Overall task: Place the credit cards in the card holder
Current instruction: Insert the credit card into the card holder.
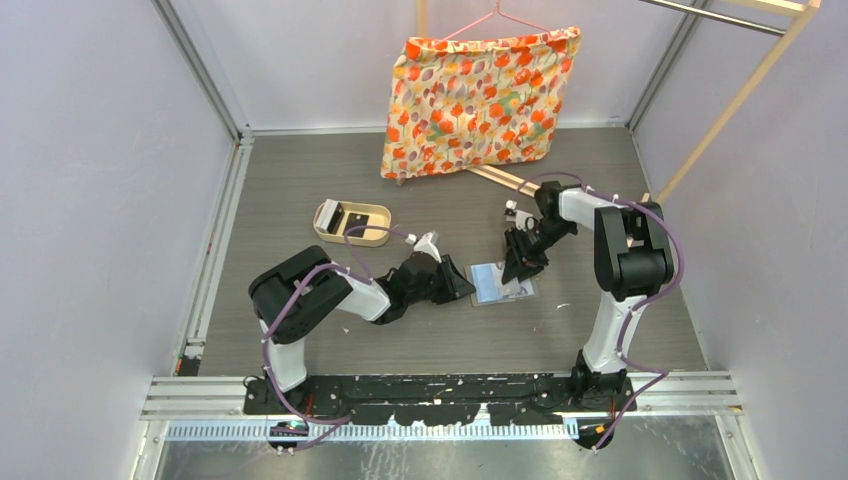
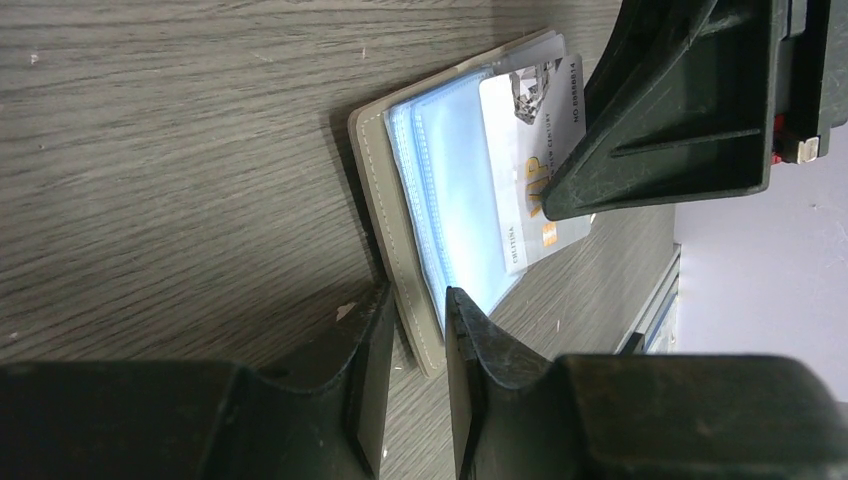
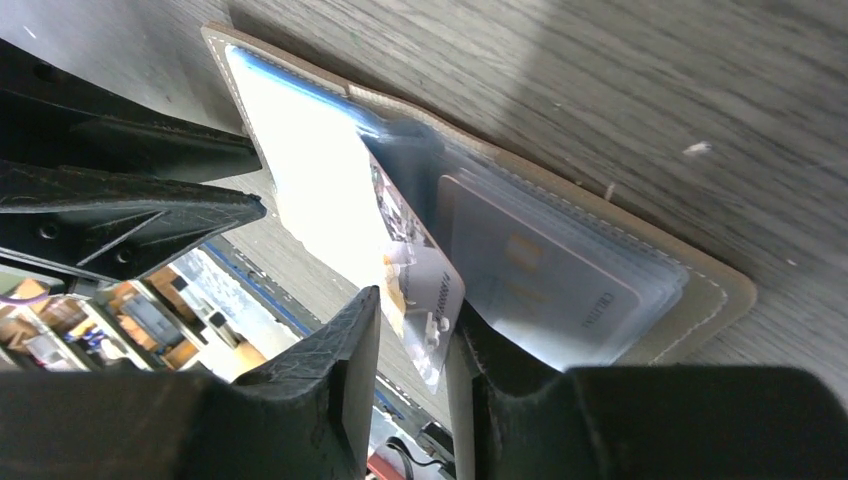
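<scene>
The card holder (image 1: 497, 283) lies open on the tabletop (image 1: 300, 180) near the middle, between my two arms. Its grey cover is down and its blue-white clear pockets face up. My left pincer (image 2: 415, 300) comes in low from the left with its jaws narrow and the holder's left edge between the fingertips. I cannot tell whether they pinch it.

My right pincer (image 3: 412, 308) is down over the holder's right half, jaws narrow as well. A white printed card (image 3: 415, 265) stands tilted between its fingertips, the card's far end at the pockets. I cannot tell whether it is clamped or loose. A second pale card (image 3: 540, 280) lies flat under a clear pocket just beside it.

To the far left, well apart from the holder, sits a tan oval tray (image 1: 375, 238) with a black card (image 1: 333, 217) in its left end. At the far side a flowered cloth (image 1: 480, 95) hangs on a pink hanger (image 1: 497, 18).
</scene>
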{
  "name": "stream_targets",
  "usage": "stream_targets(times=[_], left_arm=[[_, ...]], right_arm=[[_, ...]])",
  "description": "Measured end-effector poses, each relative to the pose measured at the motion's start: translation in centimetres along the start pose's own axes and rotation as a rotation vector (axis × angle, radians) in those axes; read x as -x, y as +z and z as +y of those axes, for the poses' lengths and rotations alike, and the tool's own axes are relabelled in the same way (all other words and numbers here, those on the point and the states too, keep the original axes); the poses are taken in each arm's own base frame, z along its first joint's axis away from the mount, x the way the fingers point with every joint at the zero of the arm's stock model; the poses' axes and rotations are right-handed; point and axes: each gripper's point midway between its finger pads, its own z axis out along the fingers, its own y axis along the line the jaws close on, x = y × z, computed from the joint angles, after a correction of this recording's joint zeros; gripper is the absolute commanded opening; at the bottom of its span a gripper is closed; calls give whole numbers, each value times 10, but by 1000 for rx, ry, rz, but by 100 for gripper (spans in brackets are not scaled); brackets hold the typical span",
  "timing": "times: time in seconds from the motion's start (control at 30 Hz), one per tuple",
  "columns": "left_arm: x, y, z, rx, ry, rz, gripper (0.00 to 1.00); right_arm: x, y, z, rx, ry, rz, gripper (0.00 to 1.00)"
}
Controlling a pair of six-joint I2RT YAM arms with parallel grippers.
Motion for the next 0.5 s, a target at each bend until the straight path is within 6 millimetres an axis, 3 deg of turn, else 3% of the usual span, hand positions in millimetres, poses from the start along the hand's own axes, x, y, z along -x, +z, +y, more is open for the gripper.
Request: stream_targets(times=[0.3,0.5], left_arm=[[-1,0,0,0,4,2,27],[-2,-1,-1,1,8,6,27]], right_arm=[[1,-6,0,-111,-89,-10,48],[3,-12,-8,-177,-113,-23,49]])
